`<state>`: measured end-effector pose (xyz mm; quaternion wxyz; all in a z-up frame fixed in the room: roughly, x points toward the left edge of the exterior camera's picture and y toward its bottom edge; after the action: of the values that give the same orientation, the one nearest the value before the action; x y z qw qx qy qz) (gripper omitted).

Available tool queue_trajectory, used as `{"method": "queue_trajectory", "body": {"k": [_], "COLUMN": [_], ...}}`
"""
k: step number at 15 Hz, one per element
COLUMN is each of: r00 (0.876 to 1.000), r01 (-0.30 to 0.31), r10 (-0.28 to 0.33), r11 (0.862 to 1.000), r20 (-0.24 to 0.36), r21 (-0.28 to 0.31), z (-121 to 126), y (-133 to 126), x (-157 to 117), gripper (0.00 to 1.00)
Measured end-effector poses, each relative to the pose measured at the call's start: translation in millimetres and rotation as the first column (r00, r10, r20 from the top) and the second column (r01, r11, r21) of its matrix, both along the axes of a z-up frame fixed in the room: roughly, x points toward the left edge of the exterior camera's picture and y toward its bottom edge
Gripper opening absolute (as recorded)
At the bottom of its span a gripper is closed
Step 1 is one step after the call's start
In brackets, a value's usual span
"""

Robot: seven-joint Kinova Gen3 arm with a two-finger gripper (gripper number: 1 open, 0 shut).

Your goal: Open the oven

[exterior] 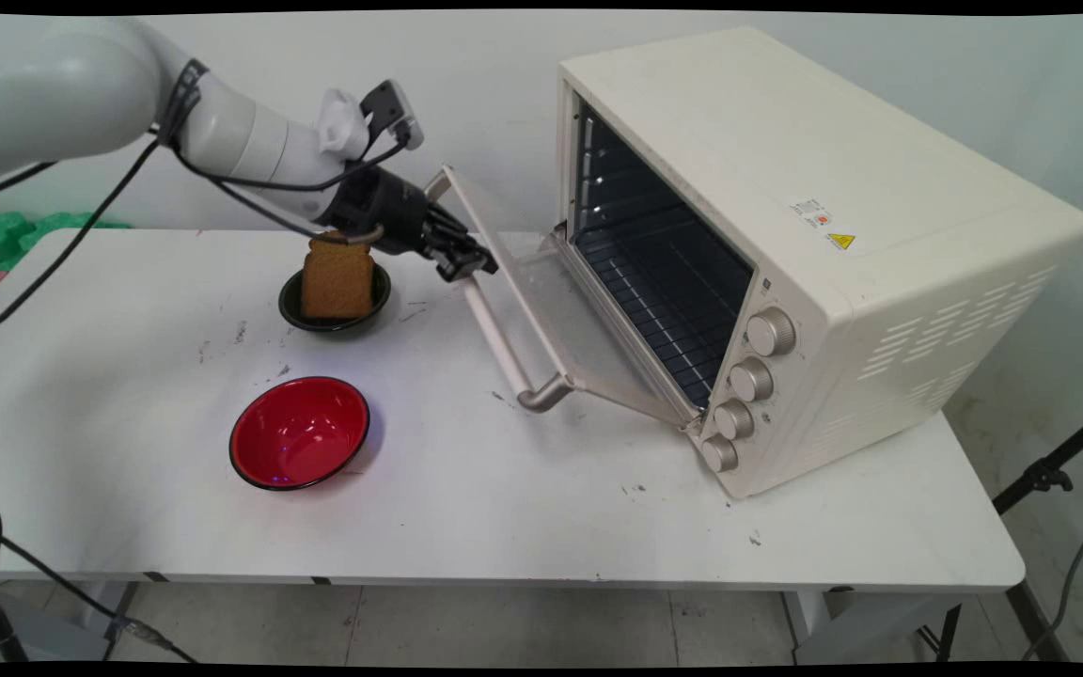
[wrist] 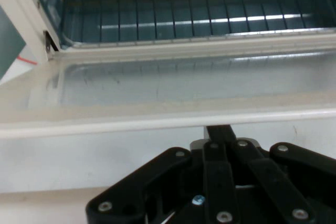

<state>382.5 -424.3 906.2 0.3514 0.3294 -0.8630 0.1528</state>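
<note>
My black gripper (exterior: 468, 260) is shut, its fingertips pressed together against the outer edge of the oven door (exterior: 541, 310), close to the far end of the door's handle bar (exterior: 511, 346). The door hangs partly open, tilted down toward the table. In the hand view the gripper (wrist: 220, 130) meets the door's pale rim (wrist: 157, 121), with the door's glass (wrist: 184, 85) and the wire rack (wrist: 184, 19) inside the oven beyond it. The cream toaster oven (exterior: 786, 216) stands at the right of the table. Nothing is held.
Just behind and left of the gripper, a slice of brown toast (exterior: 338, 278) stands upright in a small black bowl (exterior: 291, 306). A red bowl (exterior: 299, 432) sits nearer the front. Green objects (exterior: 6, 235) lie at the far left edge. Black cables hang from the arm.
</note>
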Motion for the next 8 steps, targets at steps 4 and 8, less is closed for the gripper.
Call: {"method": "queue_trajectory", "body": {"k": [4,8], "r00": [1.000,1.000], "r01": [0.002,0.002], "r10": [-0.002,-0.002], "r11": [1.000,1.000], "r20": [-0.010,-0.024], "r21": [0.001,-0.002], "z": [-14,-32], "y": [7,12], "x": [10,20], "gripper": [0.00,0.00]}}
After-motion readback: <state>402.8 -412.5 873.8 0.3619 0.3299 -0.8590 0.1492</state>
